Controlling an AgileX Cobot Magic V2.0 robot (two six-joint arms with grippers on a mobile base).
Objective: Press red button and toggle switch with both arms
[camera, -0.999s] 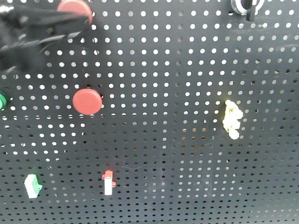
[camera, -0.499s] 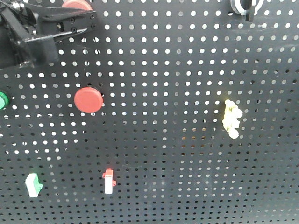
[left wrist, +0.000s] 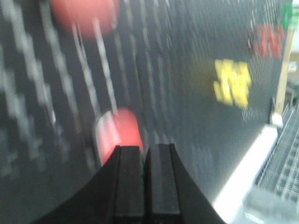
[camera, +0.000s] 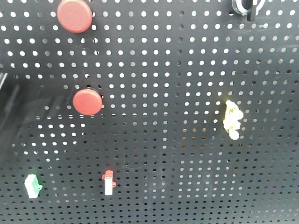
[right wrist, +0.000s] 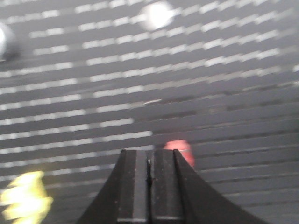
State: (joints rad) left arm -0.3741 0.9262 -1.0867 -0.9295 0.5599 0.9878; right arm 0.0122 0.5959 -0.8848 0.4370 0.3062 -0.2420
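Robot test lab: black pegboard [camera: 187, 70] holding buttons [camera: 87, 101] and switches [camera: 108, 182]; wire rack [left wrist: 280, 170] beside pegboard.

Markings: none legible. No text or number was readable on the perforated panel [camera: 187, 70] or 9 o'clock red button [camera: 87, 101].

Round red button [camera: 87, 101] mid-left on pegboard [camera: 174, 88], second red button [camera: 74, 15] above, red-white toggle switch [camera: 108, 182] below.

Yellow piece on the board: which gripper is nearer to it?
Right, it seems. The yellow piece lies just beside the right gripper; from the left gripper it shows far off across the board.
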